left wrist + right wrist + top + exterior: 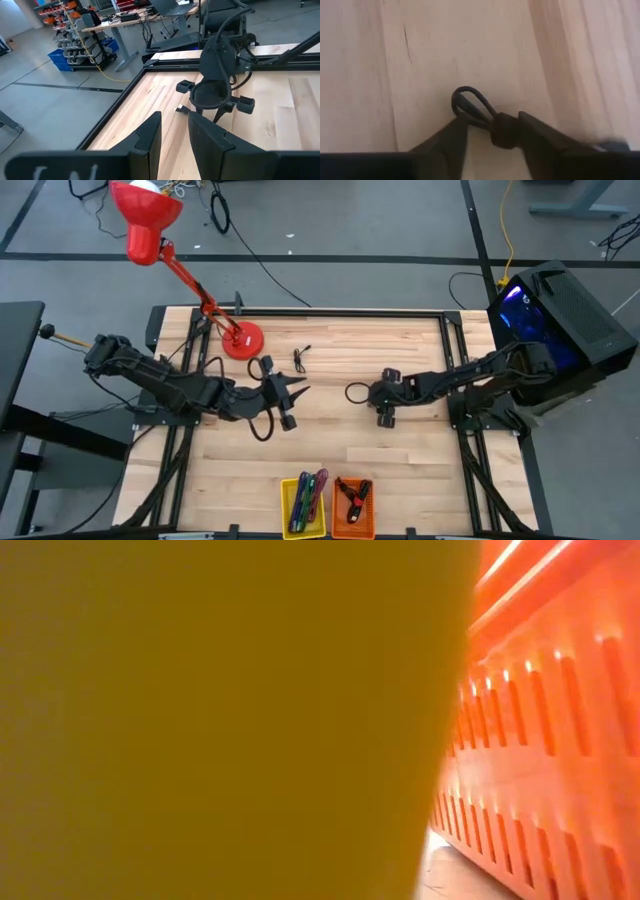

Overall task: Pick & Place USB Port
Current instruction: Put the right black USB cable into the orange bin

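Observation:
A black USB cable, coiled into a small loop [355,392], sits at the tips of my right gripper [372,393] near the table's middle. The right wrist view shows the loop [470,102] sticking out past the fingers, with a thicker bundled part between them. My left gripper [292,395] is open and holds nothing. It points toward the right gripper from the left, a short way off, and its wrist view [175,132] shows the right gripper and the loop [210,95] ahead. A second small black cable [300,360] lies flat on the table farther back. My right gripper is closing on the USB cable, with its thicker bundled part [504,132] between the two fingers, just behind the loop. The fingers come slanting down from the table's right side. The loop sticks out beyond the fingertips, close over the wood; whether it rests on the table I cannot tell.
A red desk lamp stands on its round base [241,340] at the far left. A yellow bin [303,508] and an orange bin [352,505] with small items sit at the near edge; they fill the low view [250,720]. A dark computer case [560,320] stands off the table's right.

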